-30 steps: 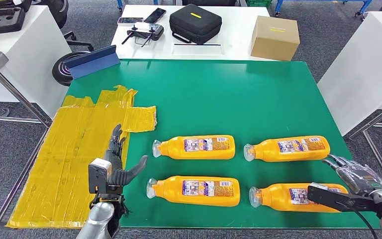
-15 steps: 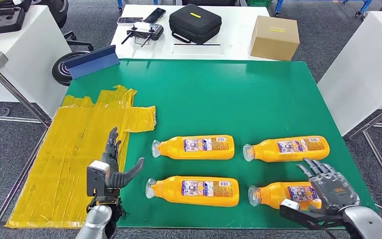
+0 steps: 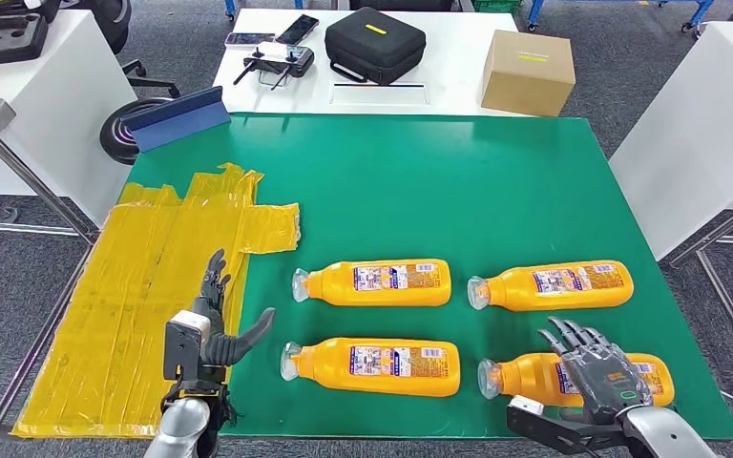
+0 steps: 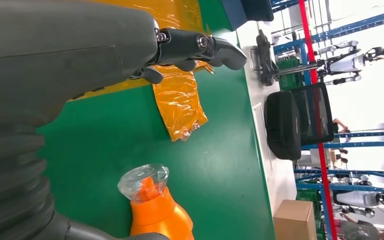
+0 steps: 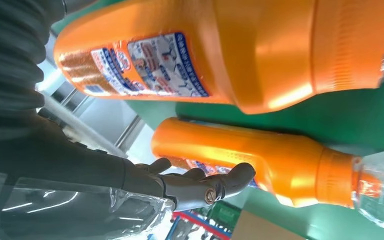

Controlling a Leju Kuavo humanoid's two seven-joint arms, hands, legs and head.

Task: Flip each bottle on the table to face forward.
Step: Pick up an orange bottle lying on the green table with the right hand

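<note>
Four orange bottles with clear caps lie on their sides on the green table (image 3: 420,191), caps pointing left, labels up. The far left bottle (image 3: 372,282) and far right bottle (image 3: 554,284) form one row. The near left bottle (image 3: 377,365) and near right bottle (image 3: 525,375) form the other. My right hand (image 3: 596,367) hovers over the near right bottle's body with fingers spread, holding nothing; the right wrist view shows its fingers (image 5: 200,185) extended beside two bottles (image 5: 230,50) (image 5: 260,160). My left hand (image 3: 212,324) stands open over the yellow sheet's right edge, left of the near left bottle's cap (image 4: 144,181).
A yellow taped sheet (image 3: 134,305) covers the table's left side. A blue block (image 3: 179,119) sits at the far left corner. Behind, a white table carries a black case (image 3: 374,45), a cardboard box (image 3: 527,72) and a controller (image 3: 277,62). Another white table (image 3: 706,124) stands at the right.
My right hand has moved left from the near right bottle's base end to above its middle. The left hand has barely shifted. The bottles lie as before.
</note>
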